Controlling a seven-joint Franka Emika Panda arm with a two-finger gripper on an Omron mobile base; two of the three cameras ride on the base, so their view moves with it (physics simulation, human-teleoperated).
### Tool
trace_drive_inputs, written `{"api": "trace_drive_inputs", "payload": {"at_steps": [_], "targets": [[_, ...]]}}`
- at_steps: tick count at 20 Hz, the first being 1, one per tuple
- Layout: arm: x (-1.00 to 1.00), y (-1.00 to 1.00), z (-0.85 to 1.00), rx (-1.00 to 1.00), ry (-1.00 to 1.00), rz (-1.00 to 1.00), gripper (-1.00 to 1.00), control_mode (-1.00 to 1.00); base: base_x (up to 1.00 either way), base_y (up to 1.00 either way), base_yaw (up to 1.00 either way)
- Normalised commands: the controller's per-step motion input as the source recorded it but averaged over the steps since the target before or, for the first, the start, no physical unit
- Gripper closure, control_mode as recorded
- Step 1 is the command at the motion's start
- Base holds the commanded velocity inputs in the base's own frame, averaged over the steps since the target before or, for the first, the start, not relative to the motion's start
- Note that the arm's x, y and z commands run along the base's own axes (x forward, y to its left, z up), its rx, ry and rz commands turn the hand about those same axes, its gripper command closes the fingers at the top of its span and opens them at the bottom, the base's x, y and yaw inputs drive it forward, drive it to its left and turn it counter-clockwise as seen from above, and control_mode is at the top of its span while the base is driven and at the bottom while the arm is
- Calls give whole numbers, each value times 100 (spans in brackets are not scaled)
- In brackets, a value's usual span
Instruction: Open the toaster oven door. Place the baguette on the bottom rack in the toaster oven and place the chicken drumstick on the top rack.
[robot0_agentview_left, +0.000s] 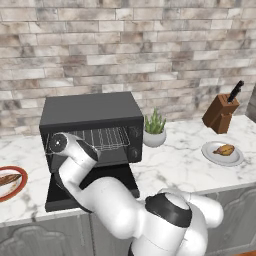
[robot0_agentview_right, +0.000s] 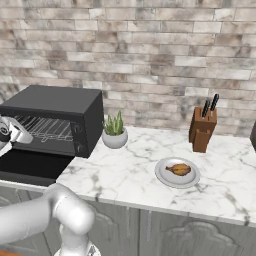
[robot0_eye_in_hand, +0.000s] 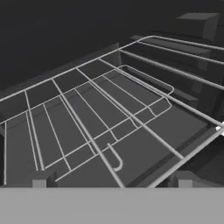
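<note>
- Toaster oven (robot0_agentview_left: 92, 112): I take this matte black box as my landmark. It stands on the marble counter (robot0_agentview_left: 175, 167) against the brick wall (robot0_agentview_left: 150, 45), with its knobs on the right of its front.
- Toaster oven door (robot0_agentview_left: 60, 197): I see it swung fully down, lying flat on the counter in front of the oven's mouth.
- Top rack (robot0_agentview_left: 107, 137): a silver wire grid inside the oven cavity; from the left base view it seems to stick out a little toward the door.
- Wire rack in my hand view (robot0_eye_in_hand: 109, 127): a grid fills the space ahead of the fingertips, inside the dark cavity. I cannot tell which of the two shelves it is.
- Gripper (robot0_eye_in_hand: 111, 186): at the mouth of the oven, above the lowered door. Its two dark fingertips (robot0_eye_in_hand: 41, 179) stand wide apart, released, with nothing between them.
- Baguette (robot0_agentview_left: 7, 179): lying on a red-rimmed plate (robot0_agentview_left: 17, 190) to the left of the oven, at the edge of my left base view.
- Chicken drumstick (robot0_agentview_right: 179, 169): resting on a grey plate (robot0_agentview_right: 162, 177) well to the right of the oven, on the counter.
- Potted plant (robot0_agentview_left: 155, 129): a white pot of spiky green leaves just beside the oven's right wall.
- Knife block (robot0_agentview_left: 220, 112): brown wood with dark handles, well to the right of the oven, behind the grey plate near the wall.
</note>
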Motion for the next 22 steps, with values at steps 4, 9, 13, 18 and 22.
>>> {"api": "trace_drive_inputs", "payload": {"at_steps": [4, 9, 13, 18, 22], "targets": [[-58, 23, -91, -14, 18, 0, -100, -100, 0, 0, 0], [-54, 18, -91, -13, 22, 0, -100, -100, 0, 0, 0], [-52, 17, -93, -14, 25, 0, -100, -100, 0, 0, 0], [-58, 17, -94, -14, 23, 0, -100, -100, 0, 0, 0], [-62, 17, -94, -15, 21, 0, -100, -100, 0, 0, 0]]}}
